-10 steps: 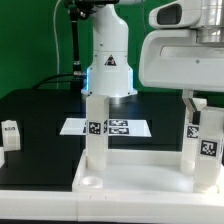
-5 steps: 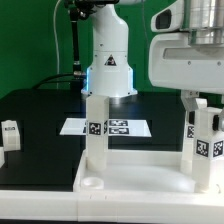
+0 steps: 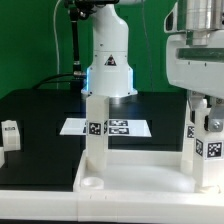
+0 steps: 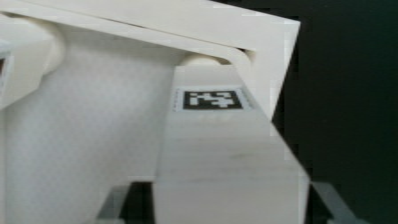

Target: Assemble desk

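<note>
The desk's white tabletop (image 3: 140, 186) lies rim-up at the front of the exterior view. One white leg (image 3: 95, 135) stands upright in its far corner on the exterior view's left. Another leg (image 3: 193, 140) stands at the far corner on the right. Just in front of that one, my gripper (image 3: 204, 108) comes down from above, shut on a third tagged leg (image 3: 211, 165) held upright over the near right corner. In the wrist view this leg (image 4: 222, 150) runs between my dark fingers (image 4: 135, 206), with the gripper (image 4: 231, 208) closed on its sides. Its lower end is hidden.
The marker board (image 3: 106, 127) lies flat on the black table behind the tabletop. A small white tagged part (image 3: 10, 133) sits at the exterior view's left edge. The robot's white base (image 3: 108, 60) stands at the back. An open round socket (image 3: 90, 182) shows in the tabletop's near left corner.
My gripper has turned, turning the held leg with it. The standing legs and tabletop have stayed put.
</note>
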`<act>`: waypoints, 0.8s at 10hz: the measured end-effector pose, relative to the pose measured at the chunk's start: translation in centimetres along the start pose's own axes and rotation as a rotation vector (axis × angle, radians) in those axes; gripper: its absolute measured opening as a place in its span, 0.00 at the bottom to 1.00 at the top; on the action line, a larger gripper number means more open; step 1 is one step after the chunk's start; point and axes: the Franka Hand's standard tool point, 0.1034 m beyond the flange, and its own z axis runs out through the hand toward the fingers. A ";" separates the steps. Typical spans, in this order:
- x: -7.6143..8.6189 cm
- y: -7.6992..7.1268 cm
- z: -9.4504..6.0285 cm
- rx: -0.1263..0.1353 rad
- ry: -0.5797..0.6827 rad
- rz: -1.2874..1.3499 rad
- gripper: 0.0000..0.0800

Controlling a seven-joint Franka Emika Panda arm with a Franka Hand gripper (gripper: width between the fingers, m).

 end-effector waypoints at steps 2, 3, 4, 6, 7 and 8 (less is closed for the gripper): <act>-0.1 0.1 0.0 -0.004 -0.002 0.127 0.36; -0.1 0.1 0.0 -0.004 -0.001 0.113 0.43; -0.2 0.1 0.0 -0.004 -0.001 0.092 0.60; -0.3 0.1 0.1 -0.005 -0.001 0.015 0.76; -0.3 0.1 0.1 -0.005 0.000 -0.086 0.80; -0.4 0.1 0.1 -0.005 0.002 -0.198 0.80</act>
